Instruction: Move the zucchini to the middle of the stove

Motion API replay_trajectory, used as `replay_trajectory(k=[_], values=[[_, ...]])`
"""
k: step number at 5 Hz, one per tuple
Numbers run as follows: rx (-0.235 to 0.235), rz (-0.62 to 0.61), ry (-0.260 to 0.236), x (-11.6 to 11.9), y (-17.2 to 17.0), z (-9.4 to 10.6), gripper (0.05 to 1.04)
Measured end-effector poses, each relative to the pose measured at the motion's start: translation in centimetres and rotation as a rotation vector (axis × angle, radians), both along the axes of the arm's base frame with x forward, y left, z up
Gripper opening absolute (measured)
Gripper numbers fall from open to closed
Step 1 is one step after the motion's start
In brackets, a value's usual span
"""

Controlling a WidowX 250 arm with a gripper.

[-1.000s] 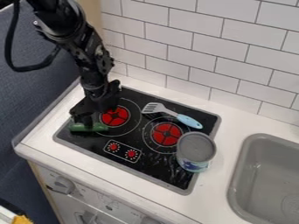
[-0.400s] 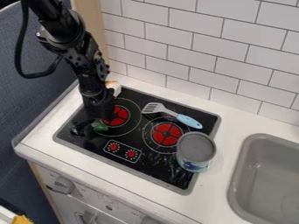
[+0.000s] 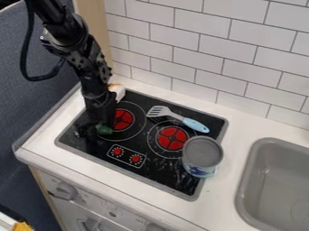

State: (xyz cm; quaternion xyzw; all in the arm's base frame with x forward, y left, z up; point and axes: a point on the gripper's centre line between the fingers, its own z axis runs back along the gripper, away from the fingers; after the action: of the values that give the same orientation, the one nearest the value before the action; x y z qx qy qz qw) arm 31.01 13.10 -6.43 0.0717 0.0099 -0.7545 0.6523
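Observation:
Near the left side of the black stove [image 3: 154,155], the gripper [image 3: 91,128] hangs low over the surface. The zucchini [image 3: 104,130] shows as a short dark green end at the gripper's right, just left of and below the left red burner; the rest of it is hidden behind the black gripper. Whether the zucchini is held or lies on the stove cannot be made out.
A spatula with a blue handle [image 3: 196,125] lies across the stove's back right. A grey-lidded can [image 3: 202,156] stands at its right edge. A white and orange object [image 3: 117,91] is behind the arm. The grey sink [image 3: 256,180] lies right.
The gripper has turned and shifted slightly. More of the zucchini showed a second ago, lying sideways under it; now only its right end is visible. The white and orange object has come into sight.

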Motion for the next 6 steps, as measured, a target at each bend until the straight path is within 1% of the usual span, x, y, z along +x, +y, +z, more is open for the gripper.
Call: replay_trajectory(k=[1,2,3,4,5,6], values=[[-0.014,-0.019,0.013,-0.2,-0.3,-0.1,0.41],[-0.015,-0.075,0.026,-0.4,-0.7,0.0,0.326],[0.013,-0.184,0.071,-0.4,-1.9,0.4,0.325],[0.067,-0.34,0.038,1.1,-3.4,2.6,0.325],[0.072,-0.52,0.0,1.9,-5.9,4.0,0.325],[0.064,-0.769,0.008,2.2,-9.0,4.3,0.325]])
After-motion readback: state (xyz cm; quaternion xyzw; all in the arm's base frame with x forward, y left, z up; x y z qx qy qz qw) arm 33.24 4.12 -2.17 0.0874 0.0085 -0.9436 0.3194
